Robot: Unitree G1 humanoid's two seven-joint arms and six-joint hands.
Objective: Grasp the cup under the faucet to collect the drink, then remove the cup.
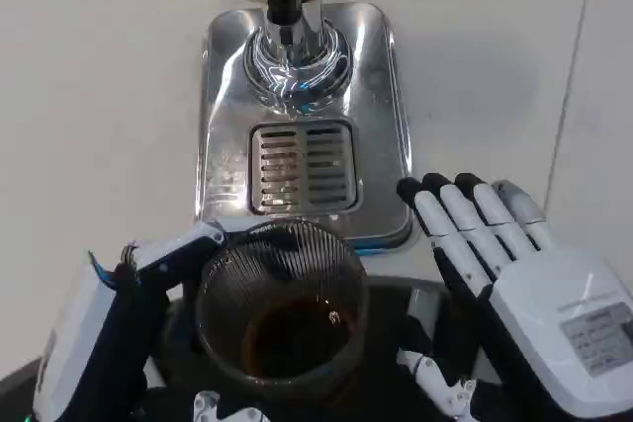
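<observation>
Cup [282, 305], clear and ribbed, is sitting low in the frame, just in front of the dispenser's steel base [223, 126], with dark drink pooling in its bottom. It is standing upright, its rim overlapping the near edge of the base and the slotted drip grate [302, 167] lying just beyond it. Left hand [129, 313] is wrapping the cup from the left side, one white-and-black finger curving along the rim at the upper left, and white fingertips are showing beneath the glass at the bottom edge. Right hand [514, 274] is lying just beside the cup on the right, back upward, fingers stretched flat and slightly apart, pointing toward the base's right front corner and holding nothing; its thumb is reaching in low near the cup, though contact cannot be made out. Farther back, the faucet [285, 2] is hanging above a round chrome column [297, 61], well apart from the cup.
</observation>
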